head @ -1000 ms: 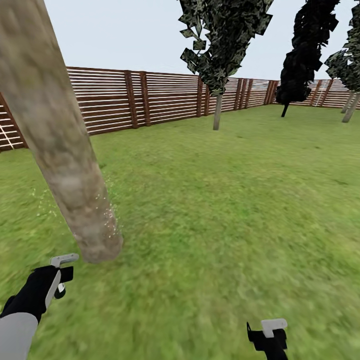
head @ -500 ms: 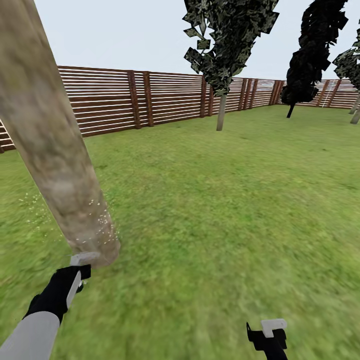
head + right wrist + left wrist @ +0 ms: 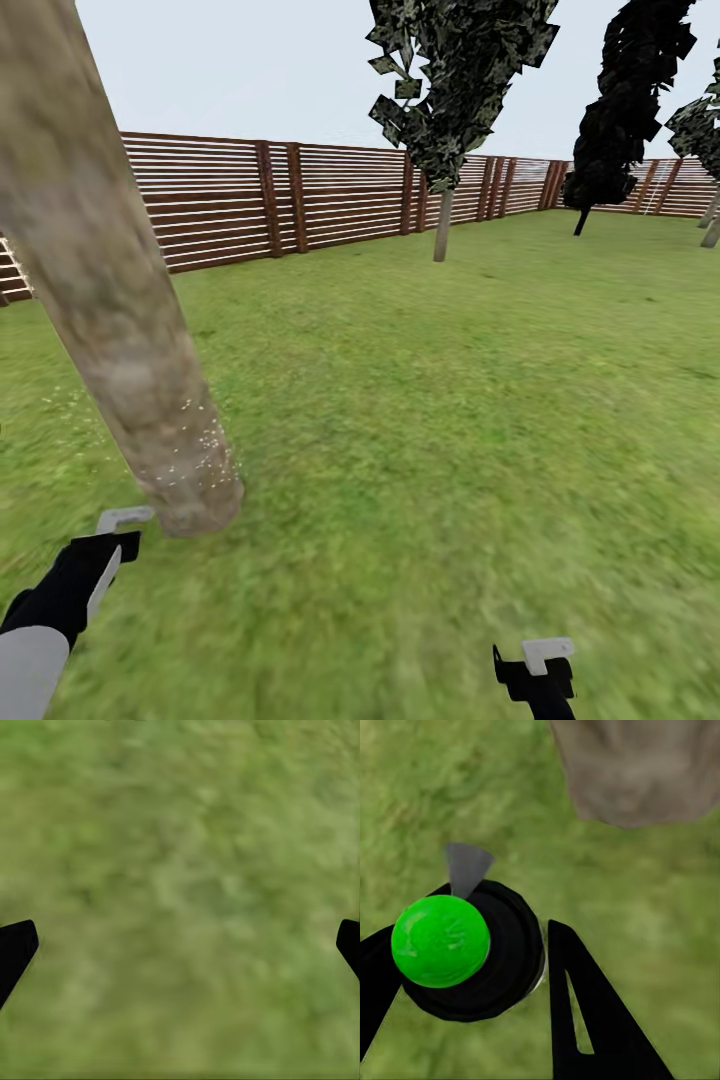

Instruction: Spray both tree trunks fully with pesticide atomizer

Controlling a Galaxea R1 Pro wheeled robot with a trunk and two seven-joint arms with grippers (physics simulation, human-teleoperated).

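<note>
Head high; wrists close over lawn

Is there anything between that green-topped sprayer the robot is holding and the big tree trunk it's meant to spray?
Nothing visible. The left end effector holds the sprayer close to the base of the tree trunk, and the left wrist view shows just bare grass between the sprayer and the trunk.

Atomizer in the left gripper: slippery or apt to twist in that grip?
Probably apt to twist: in the left wrist view the atomizer shows a round black body between the left gripper fingers, so contact looks narrow. The glossy green cap suggests smooth plastic, possibly slippery. Likely rigid; weight cannot be judged.
</note>
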